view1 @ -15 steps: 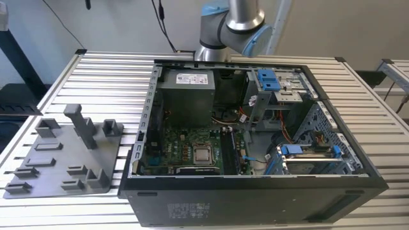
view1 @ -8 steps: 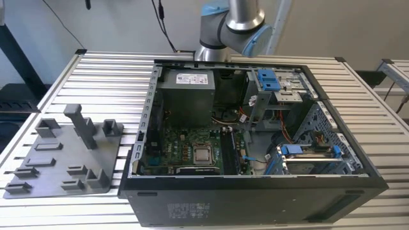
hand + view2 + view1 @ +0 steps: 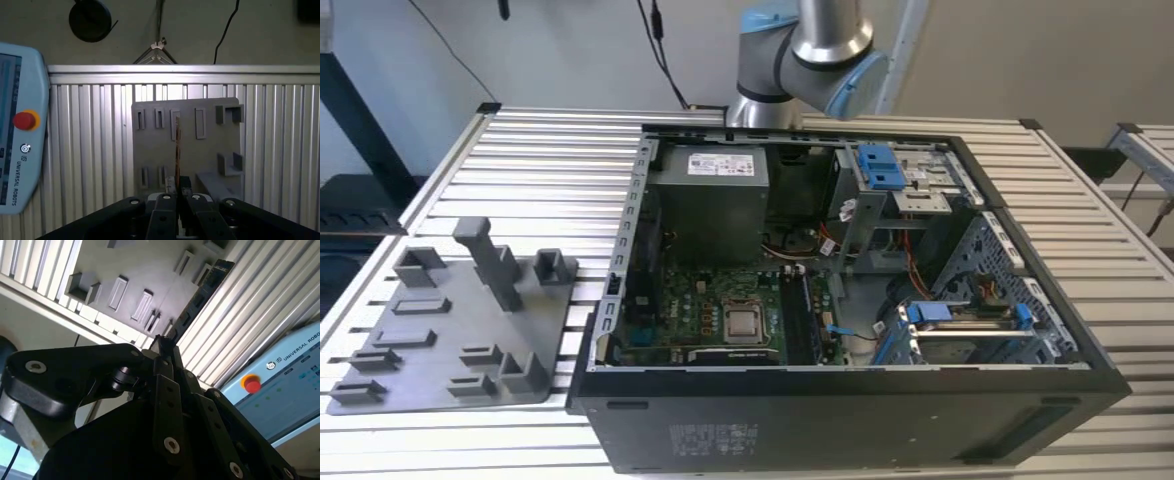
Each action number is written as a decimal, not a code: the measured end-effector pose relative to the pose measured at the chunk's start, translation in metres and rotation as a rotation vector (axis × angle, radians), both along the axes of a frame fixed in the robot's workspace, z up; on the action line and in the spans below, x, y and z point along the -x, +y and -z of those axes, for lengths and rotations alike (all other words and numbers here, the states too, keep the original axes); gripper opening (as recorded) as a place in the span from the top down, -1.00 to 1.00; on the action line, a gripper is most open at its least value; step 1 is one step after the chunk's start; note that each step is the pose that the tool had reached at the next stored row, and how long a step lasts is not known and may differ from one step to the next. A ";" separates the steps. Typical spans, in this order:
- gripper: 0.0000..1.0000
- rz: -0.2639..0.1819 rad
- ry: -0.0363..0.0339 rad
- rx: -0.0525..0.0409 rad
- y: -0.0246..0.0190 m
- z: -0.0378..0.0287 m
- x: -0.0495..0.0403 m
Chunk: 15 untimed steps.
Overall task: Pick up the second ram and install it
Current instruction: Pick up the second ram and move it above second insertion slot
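Ram [image 3: 176,142] pinched edge-on in end effector [image 3: 178,194], holder tray [image 3: 210,147] ahead; we fear narrow grip lets it tilt and slip.

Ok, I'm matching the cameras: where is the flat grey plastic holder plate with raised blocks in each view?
Exterior view: the flat grey plastic holder plate lies on the ribbed aluminium table, at the exterior view's left of the open black computer case.
Second wrist view: plate beyond the gripper and the thin dark memory board it grips.
First wrist view: plate behind that board, seen edge-on.
Shared landmark: the ribbed table.
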<state>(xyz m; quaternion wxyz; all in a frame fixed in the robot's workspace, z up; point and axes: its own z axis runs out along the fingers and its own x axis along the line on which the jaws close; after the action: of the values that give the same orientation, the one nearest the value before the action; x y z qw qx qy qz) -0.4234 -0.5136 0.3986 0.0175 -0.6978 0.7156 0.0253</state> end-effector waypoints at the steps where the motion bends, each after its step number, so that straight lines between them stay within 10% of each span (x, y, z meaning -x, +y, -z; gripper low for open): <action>1: 0.72 0.000 0.0000 0.0000 0.0000 0.0000 -0.0015; 15: 0.72 0.000 0.0007 -0.0001 0.0000 0.0000 -0.0393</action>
<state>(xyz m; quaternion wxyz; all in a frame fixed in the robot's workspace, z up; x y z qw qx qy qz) -0.3841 -0.5135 0.3986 0.0172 -0.6978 0.7156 0.0256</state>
